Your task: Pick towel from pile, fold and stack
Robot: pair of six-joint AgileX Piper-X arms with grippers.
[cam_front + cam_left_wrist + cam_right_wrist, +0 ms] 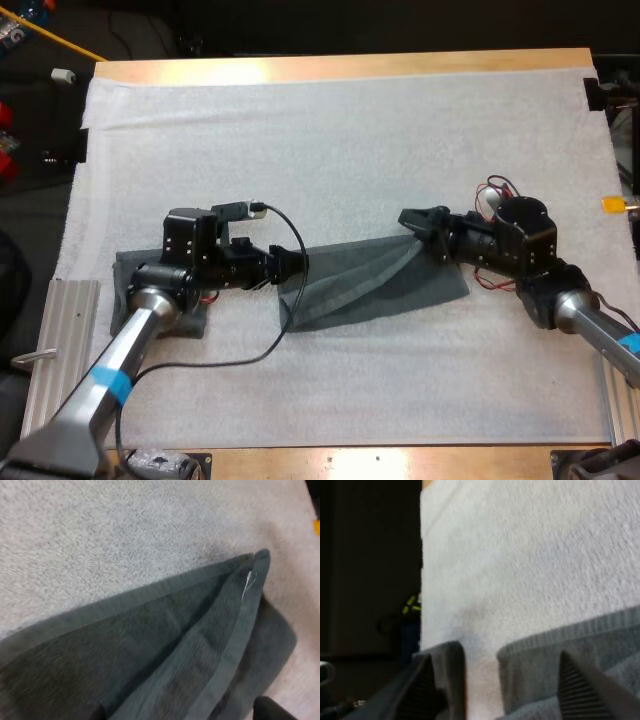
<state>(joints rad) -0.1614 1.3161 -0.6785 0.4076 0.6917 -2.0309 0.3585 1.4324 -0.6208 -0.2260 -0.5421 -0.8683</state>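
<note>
A dark grey-green towel [385, 280] lies spread and partly folded over itself on the white mat [330, 140], its banded hem [150, 592] running to a corner with a loose white thread. My left gripper [295, 265] [180, 705] is at its left end, fingers apart, with cloth lying below them. My right gripper [412, 220] [496, 656] hovers at the towel's far right corner, open, ribbed pads [580, 690] wide apart over the towel's edge [560, 635]. A second dark towel [128, 272] lies flat beneath my left arm.
A ribbed metal rail [62, 345] lies along the table's left side and another [622, 405] at the right, under my right arm. The mat stretches bare toward the far side and the front edge.
</note>
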